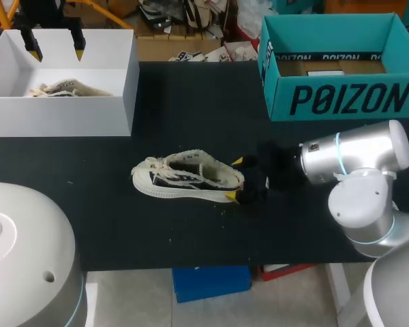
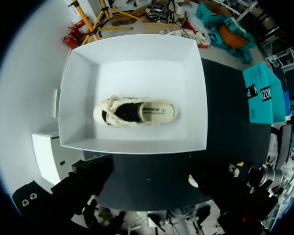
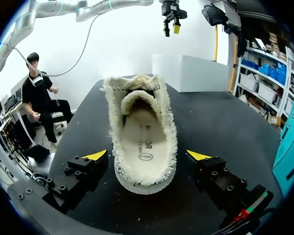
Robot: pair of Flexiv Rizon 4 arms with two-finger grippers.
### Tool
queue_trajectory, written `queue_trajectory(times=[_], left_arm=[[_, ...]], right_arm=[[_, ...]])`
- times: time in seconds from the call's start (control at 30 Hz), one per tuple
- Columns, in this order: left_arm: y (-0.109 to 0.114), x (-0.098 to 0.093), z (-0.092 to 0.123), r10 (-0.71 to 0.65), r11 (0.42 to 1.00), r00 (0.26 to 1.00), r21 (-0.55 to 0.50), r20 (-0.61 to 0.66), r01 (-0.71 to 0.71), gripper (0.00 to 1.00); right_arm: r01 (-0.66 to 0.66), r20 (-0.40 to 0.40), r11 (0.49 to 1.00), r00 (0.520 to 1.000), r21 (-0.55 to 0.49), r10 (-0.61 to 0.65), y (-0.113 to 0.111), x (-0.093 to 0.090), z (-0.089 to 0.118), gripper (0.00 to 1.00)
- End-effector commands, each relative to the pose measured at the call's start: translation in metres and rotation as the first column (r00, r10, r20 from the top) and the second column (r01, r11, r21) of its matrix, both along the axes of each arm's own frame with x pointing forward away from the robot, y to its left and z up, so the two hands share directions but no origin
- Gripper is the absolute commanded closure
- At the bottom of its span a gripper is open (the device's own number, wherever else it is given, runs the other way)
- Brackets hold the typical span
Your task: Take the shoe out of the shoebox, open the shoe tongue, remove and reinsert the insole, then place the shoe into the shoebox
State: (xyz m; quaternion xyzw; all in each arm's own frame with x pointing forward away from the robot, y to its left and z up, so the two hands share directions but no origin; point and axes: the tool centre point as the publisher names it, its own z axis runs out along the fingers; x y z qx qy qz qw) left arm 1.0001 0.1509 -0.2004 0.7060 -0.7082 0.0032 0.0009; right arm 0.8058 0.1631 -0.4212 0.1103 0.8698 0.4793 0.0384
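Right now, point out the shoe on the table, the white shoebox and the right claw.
shoe on the table point(image 1: 185, 176): head view, its upper.
white shoebox point(image 1: 61, 114): head view, front wall.
right claw point(image 3: 147, 155): right wrist view, between tips.

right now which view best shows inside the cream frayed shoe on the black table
The right wrist view: it looks straight into the cream frayed canvas shoe, insole in plain sight. The head view shows it side-on; the left wrist view at most a sliver.

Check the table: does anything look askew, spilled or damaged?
Nothing stands out. One shoe sits upright on the table, heel between the open right gripper without touching; the other shoe rests sole-down in the white box under the left gripper.
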Motion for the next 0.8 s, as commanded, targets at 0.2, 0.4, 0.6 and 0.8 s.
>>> queue_trajectory(times=[0.2,0.4,0.6,0.8], left_arm=[[-0.0002,-0.0002,0.0003,0.001,1.000,1.000,0.002,-0.002,-0.001,0.00],[-0.0002,-0.0002,0.0003,0.001,1.000,1.000,0.002,-0.002,-0.001,0.00],[-0.0002,-0.0002,0.0003,0.001,1.000,1.000,0.002,-0.002,-0.001,0.00],[-0.0002,-0.0002,0.0003,0.001,1.000,1.000,0.002,-0.002,-0.001,0.00]], right_arm=[[-0.005,-0.005,1.000,1.000,0.009,0.005,0.0069,0.0055,-0.0066,0.00],[-0.006,-0.014,1.000,1.000,0.015,0.006,0.0081,0.0061,-0.0104,0.00],[-0.010,-0.027,1.000,1.000,0.011,0.011,0.0074,0.0065,-0.0128,0.00],[-0.022,-0.036,1.000,0.999,-0.012,0.021,0.0056,0.0073,-0.0124,1.00]])
